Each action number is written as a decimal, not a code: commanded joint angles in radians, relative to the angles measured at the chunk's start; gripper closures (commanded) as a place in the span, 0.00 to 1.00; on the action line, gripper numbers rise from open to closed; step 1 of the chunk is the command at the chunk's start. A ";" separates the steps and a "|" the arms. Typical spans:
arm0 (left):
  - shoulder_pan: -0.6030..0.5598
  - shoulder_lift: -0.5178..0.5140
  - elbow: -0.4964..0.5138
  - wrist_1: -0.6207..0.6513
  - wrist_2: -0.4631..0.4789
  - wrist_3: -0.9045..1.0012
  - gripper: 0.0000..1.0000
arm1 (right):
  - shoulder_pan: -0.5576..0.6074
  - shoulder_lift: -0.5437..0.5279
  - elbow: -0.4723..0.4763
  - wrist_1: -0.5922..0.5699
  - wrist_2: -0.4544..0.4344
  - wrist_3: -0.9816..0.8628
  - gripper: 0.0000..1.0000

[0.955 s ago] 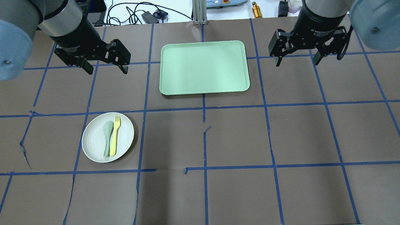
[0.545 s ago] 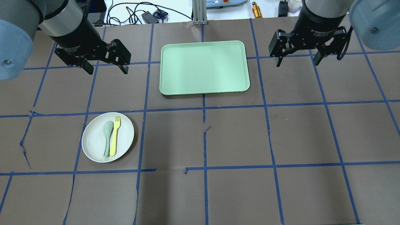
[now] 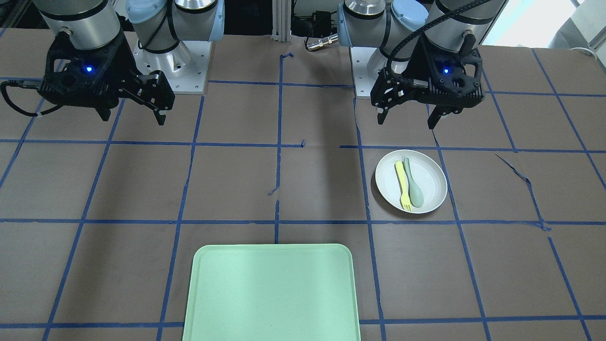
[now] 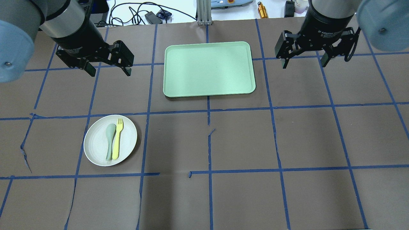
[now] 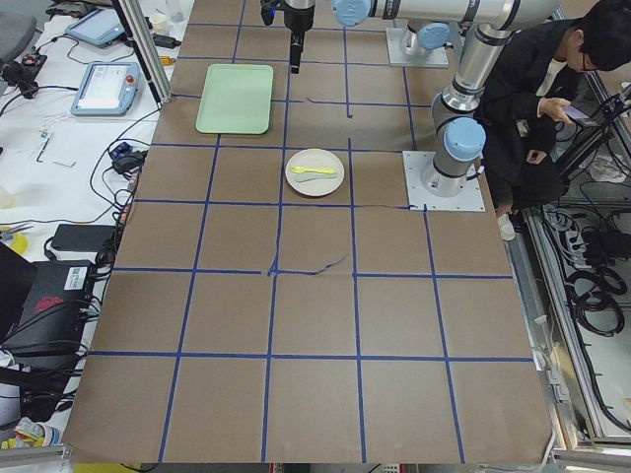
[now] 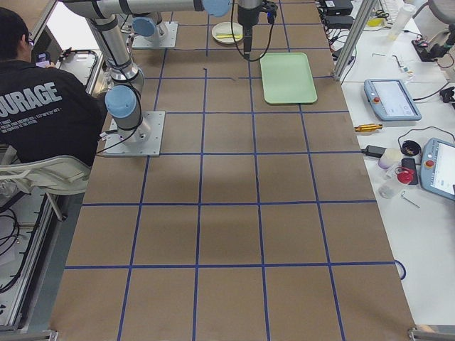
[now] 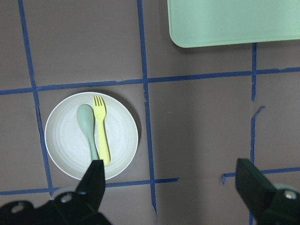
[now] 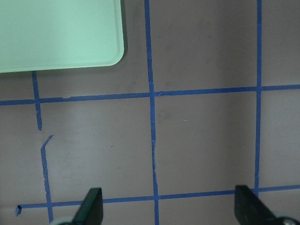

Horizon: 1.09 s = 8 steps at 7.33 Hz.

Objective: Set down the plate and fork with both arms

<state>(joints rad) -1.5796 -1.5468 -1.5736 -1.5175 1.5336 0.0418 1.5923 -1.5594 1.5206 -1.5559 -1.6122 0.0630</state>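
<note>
The white plate (image 4: 96,145) lies on the brown table at the front left, also seen in the front view (image 3: 433,182) and the left wrist view (image 7: 122,136). The yellow fork (image 4: 117,139) (image 3: 402,185) (image 7: 101,131) lies on it beside a grey-green spoon (image 4: 110,140). My left gripper (image 4: 110,72) (image 3: 406,122) hovers open and empty above the table, beyond the plate. My right gripper (image 4: 304,65) (image 3: 132,118) is open and empty at the far right, over bare table.
A large mint-green tray (image 4: 209,68) (image 3: 272,293) lies at the middle back between the two grippers. Blue tape lines grid the brown table cover. Cables and devices lie beyond the table's far edge. A person sits beside the robot's base.
</note>
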 commanded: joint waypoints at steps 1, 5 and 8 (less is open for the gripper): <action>0.001 -0.001 0.001 0.000 -0.001 0.000 0.00 | 0.000 -0.001 0.000 0.000 0.000 0.000 0.00; 0.010 0.001 -0.002 0.002 0.000 0.012 0.00 | 0.000 0.001 0.000 0.000 0.000 0.000 0.00; 0.253 -0.019 -0.089 0.014 -0.004 0.167 0.00 | 0.000 0.001 0.001 -0.001 0.001 0.000 0.00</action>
<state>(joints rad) -1.4390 -1.5590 -1.6072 -1.5131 1.5322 0.1027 1.5922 -1.5585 1.5205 -1.5565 -1.6109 0.0629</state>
